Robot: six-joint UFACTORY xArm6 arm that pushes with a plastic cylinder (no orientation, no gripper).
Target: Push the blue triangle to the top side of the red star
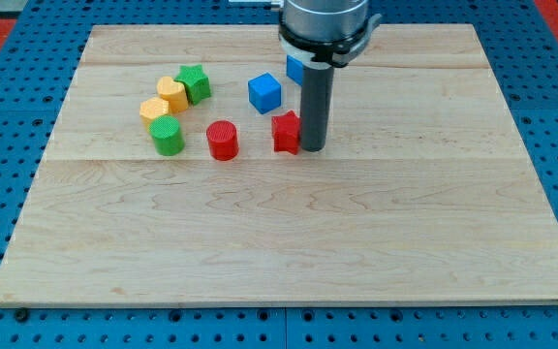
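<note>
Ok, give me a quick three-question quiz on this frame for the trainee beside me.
1. True or false: my tip stands just to the view's right of the red star.
2. Which block lies nearest the view's left of the red star? A) red cylinder B) green cylinder C) blue cube
3. Fill in: the blue triangle is partly hidden behind the ____.

Key: 1 true. 2 A. 3 rod: only a blue edge shows at its left, towards the view's top from the star.
</note>
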